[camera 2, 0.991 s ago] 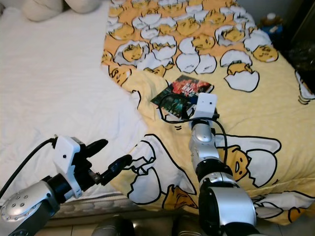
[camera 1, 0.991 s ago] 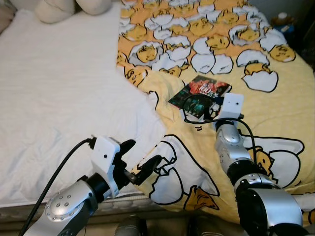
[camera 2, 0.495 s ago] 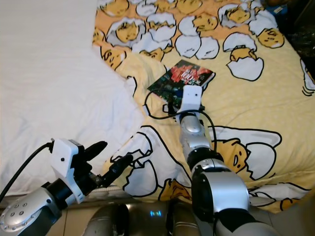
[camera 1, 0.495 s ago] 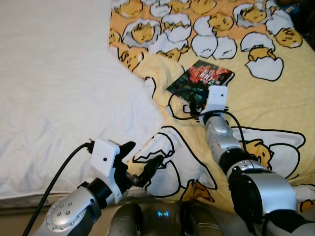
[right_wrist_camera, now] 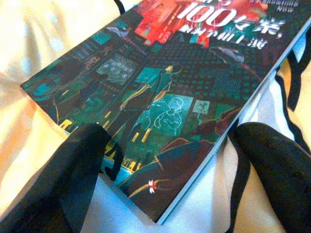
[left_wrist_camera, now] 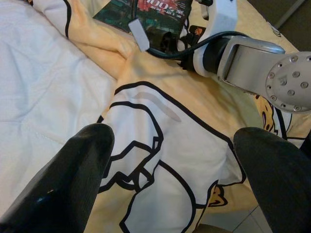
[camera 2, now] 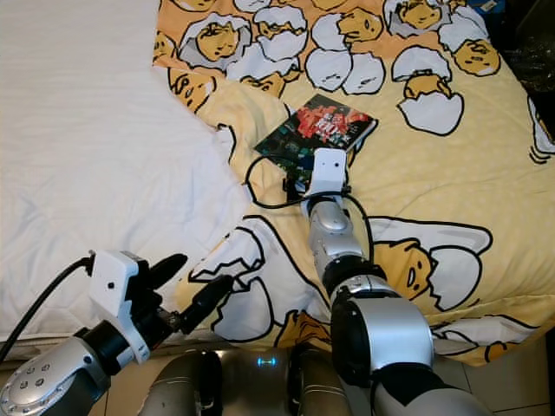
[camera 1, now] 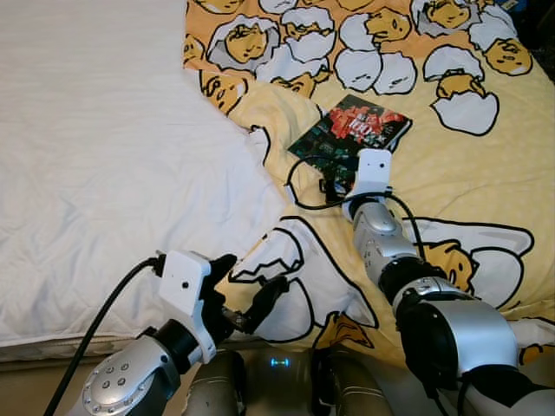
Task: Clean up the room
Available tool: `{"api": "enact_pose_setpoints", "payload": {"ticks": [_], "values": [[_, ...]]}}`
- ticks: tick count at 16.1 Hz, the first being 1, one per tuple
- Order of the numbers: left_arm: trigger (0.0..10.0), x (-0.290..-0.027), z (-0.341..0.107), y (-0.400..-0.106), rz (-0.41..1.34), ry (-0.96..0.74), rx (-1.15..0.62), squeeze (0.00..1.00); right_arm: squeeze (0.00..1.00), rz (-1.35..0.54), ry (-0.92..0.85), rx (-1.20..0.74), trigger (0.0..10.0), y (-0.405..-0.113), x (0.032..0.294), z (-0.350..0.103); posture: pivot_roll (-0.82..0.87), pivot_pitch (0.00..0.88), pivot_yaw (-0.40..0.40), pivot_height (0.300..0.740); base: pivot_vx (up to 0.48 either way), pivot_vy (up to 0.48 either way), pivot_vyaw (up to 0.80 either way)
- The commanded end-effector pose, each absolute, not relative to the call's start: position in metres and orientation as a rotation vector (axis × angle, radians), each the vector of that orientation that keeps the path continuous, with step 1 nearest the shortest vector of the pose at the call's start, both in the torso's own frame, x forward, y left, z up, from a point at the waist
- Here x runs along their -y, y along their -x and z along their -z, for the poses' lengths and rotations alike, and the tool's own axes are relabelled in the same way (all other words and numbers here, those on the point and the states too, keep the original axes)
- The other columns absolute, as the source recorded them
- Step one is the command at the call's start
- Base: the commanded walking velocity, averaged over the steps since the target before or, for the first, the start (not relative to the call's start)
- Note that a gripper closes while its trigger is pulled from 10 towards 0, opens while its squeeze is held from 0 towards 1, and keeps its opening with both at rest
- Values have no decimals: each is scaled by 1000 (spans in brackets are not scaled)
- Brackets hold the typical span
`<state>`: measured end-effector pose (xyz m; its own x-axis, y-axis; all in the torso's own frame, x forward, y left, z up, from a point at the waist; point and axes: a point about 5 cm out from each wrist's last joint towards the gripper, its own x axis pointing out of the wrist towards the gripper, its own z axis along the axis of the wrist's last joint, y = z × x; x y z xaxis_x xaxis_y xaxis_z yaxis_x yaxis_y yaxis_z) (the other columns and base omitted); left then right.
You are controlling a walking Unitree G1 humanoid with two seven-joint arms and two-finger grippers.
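A dark book with a red and teal cover lies flat on the yellow egg-print blanket. My right gripper is open at the book's near corner, one black finger on each side of it, low over the blanket. In the eye views its white wrist block hides the fingertips. My left gripper is open and holds nothing; it hovers over the blanket's folded edge by the bed's front edge, and its wrist view looks toward the right arm.
A white quilt covers the bed's left half. The bed's front edge runs just before my legs. Tiled floor shows at the lower right. Dark clutter sits past the bed's far right corner.
The camera has tipped down and drawn nearer, bringing my legs into view. My right gripper has closed in on the book's near corner. The left gripper holds its pose.
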<state>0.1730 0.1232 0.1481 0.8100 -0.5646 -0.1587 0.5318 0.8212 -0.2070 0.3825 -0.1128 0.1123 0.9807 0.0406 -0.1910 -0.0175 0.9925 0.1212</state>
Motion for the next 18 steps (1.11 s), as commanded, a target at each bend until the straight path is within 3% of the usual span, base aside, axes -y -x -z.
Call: {"api": "enact_pose_setpoints", "payload": {"ticks": [1,2,3,11,18], "values": [[10000,-123,-150,-169,590,153,-219,0,0,-40,-207,-281,10000,-377,106,-99,237,303,16,719,0,0,0],[10000,-123,-150,-169,589,152,-219,0,0,-37,-265,-303,3882,-377,106,-98,237,303,16,719,0,0,0],[10000,-123,-150,-169,589,151,-219,0,0,-34,-321,-320,0,-377,105,-97,239,302,16,719,0,0,0],[10000,-121,-150,-170,596,138,-221,0,0,-103,-388,-290,0,-382,93,-110,242,302,16,719,0,0,0],[10000,-122,-149,-168,601,124,-226,0,0,-122,-610,-295,0,-384,84,-115,252,302,17,719,0,0,0]]}}
